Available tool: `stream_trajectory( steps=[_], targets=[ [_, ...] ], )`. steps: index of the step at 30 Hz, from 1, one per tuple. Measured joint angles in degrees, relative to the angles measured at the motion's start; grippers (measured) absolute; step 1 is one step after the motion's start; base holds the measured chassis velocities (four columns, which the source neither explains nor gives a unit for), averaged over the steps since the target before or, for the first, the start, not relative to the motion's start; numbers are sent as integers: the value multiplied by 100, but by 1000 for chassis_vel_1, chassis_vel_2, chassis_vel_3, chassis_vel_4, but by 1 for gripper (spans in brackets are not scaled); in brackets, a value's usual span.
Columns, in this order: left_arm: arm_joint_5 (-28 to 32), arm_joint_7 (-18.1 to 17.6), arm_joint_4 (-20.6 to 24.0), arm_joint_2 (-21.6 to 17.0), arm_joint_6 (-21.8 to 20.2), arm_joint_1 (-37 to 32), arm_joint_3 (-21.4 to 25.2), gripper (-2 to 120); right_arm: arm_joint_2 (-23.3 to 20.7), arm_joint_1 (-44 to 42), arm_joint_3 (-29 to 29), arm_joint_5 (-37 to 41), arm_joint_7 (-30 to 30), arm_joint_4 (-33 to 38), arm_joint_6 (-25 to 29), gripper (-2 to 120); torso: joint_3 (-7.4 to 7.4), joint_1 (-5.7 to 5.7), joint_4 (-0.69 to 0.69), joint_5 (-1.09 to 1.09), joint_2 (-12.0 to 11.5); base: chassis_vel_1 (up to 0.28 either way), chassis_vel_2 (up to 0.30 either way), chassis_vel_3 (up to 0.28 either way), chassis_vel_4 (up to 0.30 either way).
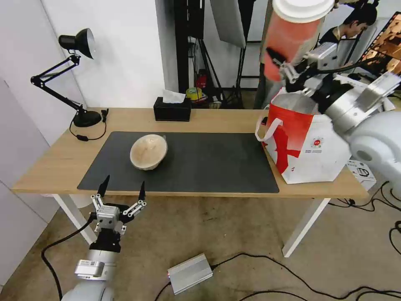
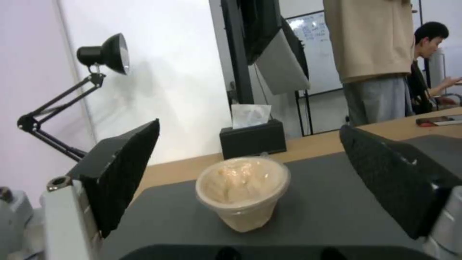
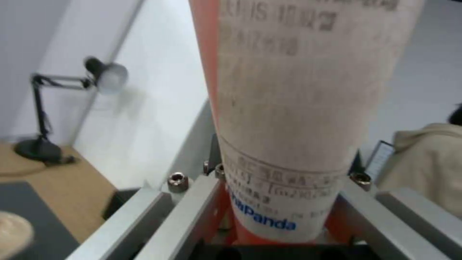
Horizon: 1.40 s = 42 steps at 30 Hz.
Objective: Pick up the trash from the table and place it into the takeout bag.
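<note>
1. The red drink cup (image 1: 292,33) hangs above the takeout bag (image 1: 311,148) — the right gripper (image 1: 284,62) is clamped on it.
2. The beige pulp bowl (image 1: 148,151) sits on the dark mat (image 1: 209,167).
3. The left gripper (image 1: 122,189) hovers before the table's (image 1: 50,167) front edge — jaws apart.

The light-wood surface (image 1: 217,119) carries a dark grey mat (image 1: 209,163) at its centre, with a beige pulp bowl (image 1: 148,151) upright on the mat toward 9 o'clock. A black desk lamp (image 1: 85,118) stands at 10 o'clock, a black tissue box (image 1: 172,109) at 12. The white-and-red takeout bag (image 1: 311,146) stands at 3 o'clock, just off the mat.
</note>
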<state>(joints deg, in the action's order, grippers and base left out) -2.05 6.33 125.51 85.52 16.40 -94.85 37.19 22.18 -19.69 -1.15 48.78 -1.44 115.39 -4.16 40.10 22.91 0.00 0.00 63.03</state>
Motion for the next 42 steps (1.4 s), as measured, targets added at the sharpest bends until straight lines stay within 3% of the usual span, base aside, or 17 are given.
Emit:
stream_trajectory(
  steps=[17,34,42],
  targets=[
    [87,6,-73,-48,57,50,-18,100,-468,50,-77,-1417,1007,-1053,-56,8,0,0,0,0,-1,0,0,0,0],
    [105,13,-112,-78,109,42,-56,100,-476,201,177,-2516,1473,-2219,199,8,0,0,0,0,0,0,0,0,0],
    [99,19,-142,-77,141,45,-74,100,-269,275,306,-2860,1518,-2767,431,8,0,1,0,1,-1,0,0,0,0]
  ],
)
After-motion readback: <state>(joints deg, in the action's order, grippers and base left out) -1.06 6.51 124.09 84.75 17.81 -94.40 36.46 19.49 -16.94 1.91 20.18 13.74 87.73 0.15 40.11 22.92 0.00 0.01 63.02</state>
